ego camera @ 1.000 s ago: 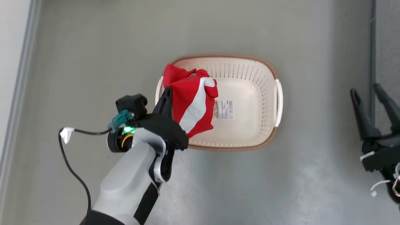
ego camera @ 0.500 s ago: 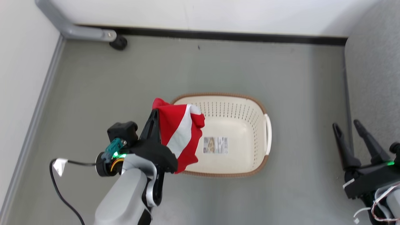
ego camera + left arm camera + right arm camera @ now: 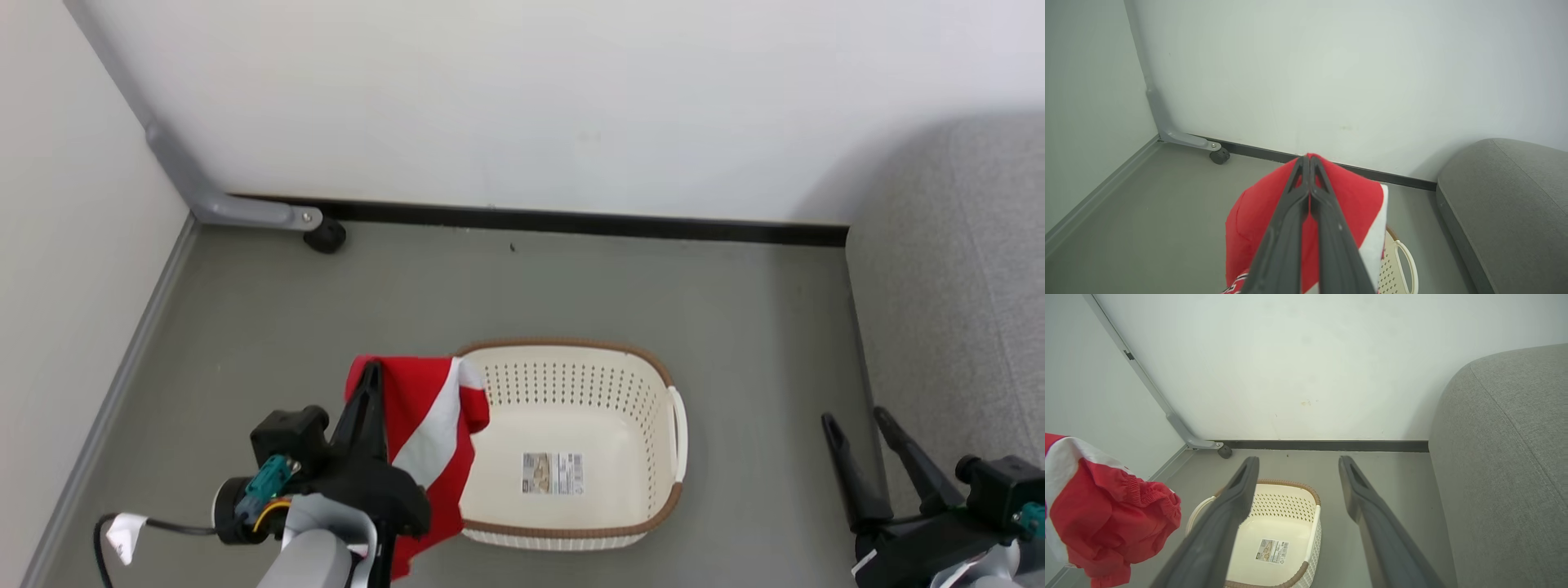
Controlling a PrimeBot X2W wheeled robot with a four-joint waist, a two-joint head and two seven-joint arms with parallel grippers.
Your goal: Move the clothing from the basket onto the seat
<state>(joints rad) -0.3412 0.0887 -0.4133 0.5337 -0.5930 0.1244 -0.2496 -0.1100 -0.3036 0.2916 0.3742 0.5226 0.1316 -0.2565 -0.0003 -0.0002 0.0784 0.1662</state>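
Shorts (image 3: 424,425), red with a white side stripe, hang bunched from the left tool (image 3: 372,371). Its fingers are pinched flat together on a fold at the top of the cloth; the left wrist view shows no gap between them. The bundle is lifted above the left end of the basket (image 3: 571,349), with its lower hem dangling past the brown rim. The basket sits on the floor (image 3: 506,286), and its bottom shows bare plastic and a barcode sticker (image 3: 553,474). The right tool (image 3: 855,416) holds nothing. It sits low on the right with fingers spread, just beside the edge of the seat (image 3: 947,286).

The seat is well apart from the shorts, with the basket between them.

Handling, my read:
- The shorts look light, limp and probably slick sports fabric, so they will drape and swing on a sideways carry.
- The grip is a thin pinch on one fold, so slip is the main risk.
- The gathered waistband in the right wrist view looks thicker and is the better place to hold if a regrasp is needed.
- The hem should clear the rim before the carry across.
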